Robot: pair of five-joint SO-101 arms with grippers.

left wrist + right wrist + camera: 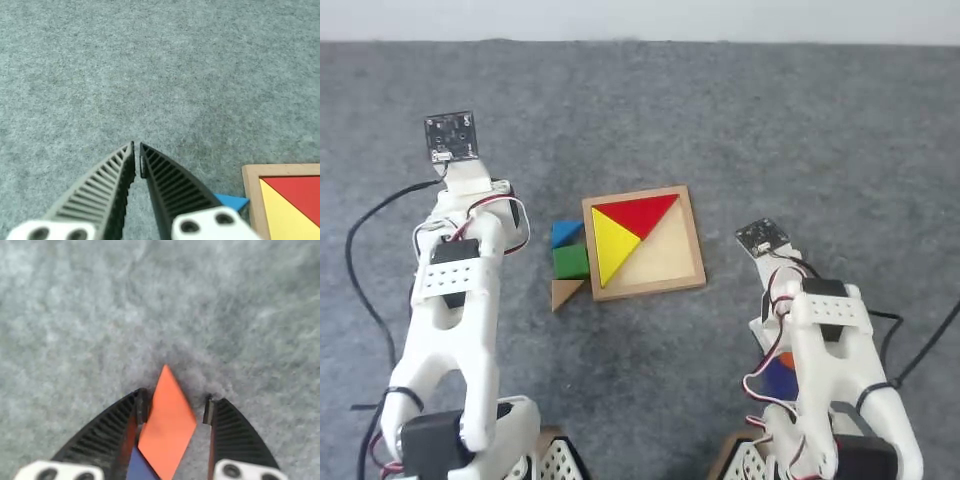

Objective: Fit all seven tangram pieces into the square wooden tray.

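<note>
The square wooden tray (pixel 694 232) lies mid-table with a red triangle (pixel 640 212) and a yellow triangle (pixel 609 244) fitted in it. Against its left side lie a blue piece (pixel 565 233), a green square (pixel 571 262) and a brown triangle (pixel 564 291). My left gripper (pixel 136 145) is shut and empty over bare carpet, near the tray's corner (pixel 251 186) and the blue piece (pixel 231 201). My right gripper (pixel 174 407) is open and straddles an orange parallelogram (pixel 168 425) on the carpet; one finger touches it and the other stands clear. A dark blue piece (pixel 140 467) lies partly under the orange one.
Grey carpet (pixel 800 130) covers the table. Cables run along the left side (pixel 365 270) and the right side (pixel 925 340). In the high view the orange piece (pixel 784 359) and dark blue piece (pixel 780 380) peek from under the right arm.
</note>
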